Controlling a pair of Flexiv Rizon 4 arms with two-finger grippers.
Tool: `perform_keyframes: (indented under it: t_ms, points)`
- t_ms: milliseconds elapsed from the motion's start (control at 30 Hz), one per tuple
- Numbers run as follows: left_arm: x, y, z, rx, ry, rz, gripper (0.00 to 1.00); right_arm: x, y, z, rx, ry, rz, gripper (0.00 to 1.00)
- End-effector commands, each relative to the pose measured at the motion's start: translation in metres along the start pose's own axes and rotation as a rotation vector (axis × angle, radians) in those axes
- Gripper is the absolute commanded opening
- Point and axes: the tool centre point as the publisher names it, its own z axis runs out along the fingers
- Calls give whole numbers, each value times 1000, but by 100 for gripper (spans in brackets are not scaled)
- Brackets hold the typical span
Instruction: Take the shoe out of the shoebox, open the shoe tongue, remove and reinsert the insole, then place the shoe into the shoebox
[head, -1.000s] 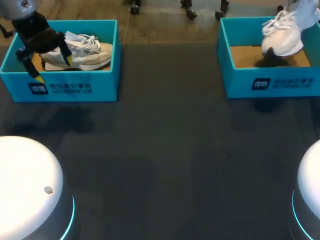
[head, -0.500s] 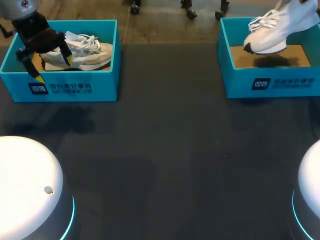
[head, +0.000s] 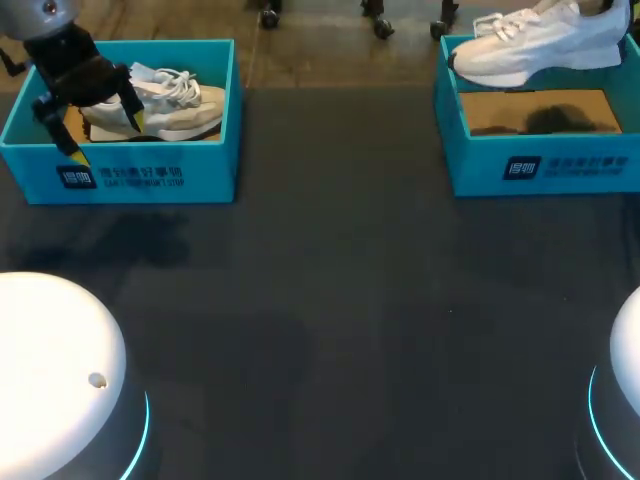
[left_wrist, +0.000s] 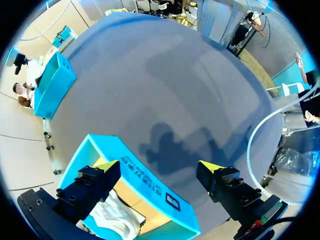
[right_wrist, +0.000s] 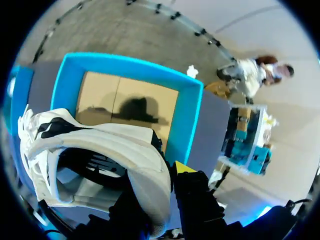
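Upper right: right fingers (right_wrist: 185, 169) pinch only the white sneaker (head: 540, 45) by its heel, seemingly thinly; it could slip. Left fingers (left_wrist: 212, 169) spread.

Printed markings: one dark emblem with text on each of two teal shoeboxes; none legible.

Left shoebox (head: 120, 165): outer face of the near wall carries a small dark square emblem (head: 77, 178) with two short rows of dark characters (head: 142, 177) just beside it, too small to make out. Right shoebox (head: 540, 150): the same layout on its near wall, square emblem (head: 521, 167) with two rows of characters (head: 593, 164), equally unreadable. Left wrist view: the emblem (left_wrist: 172, 203) and rows on the left shoebox's wall show at a slant, still unreadable. White shoe (head: 540, 42): dark patch (right_wrist: 50, 127) near the laces, right wrist view; whether it is a mark cannot be told.
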Motion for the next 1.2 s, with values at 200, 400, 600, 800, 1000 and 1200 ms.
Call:
perform_keyframes:
  t_ms: [200,400,600,800,1000,1200]
  points:
    - [-1,0,0,-1,3,0,100,-4,3,6,-20,13,2,0]
    - [-1,0,0,-1,3,0,100,-5,-2,30,-71,51,24,0]
    - [-1,0,0,-1,3,0,100,-8,-9,50,-44,101,79,0]
    - [-1,0,0,-1,3,0,100,-8,-9,50,-44,101,79,0]
    - [-1,0,0,-1,3,0,100,-5,-11,58,-46,92,89,0]
    - [-1,0,0,-1,3,0,100,1,-13,68,-63,81,122,0]
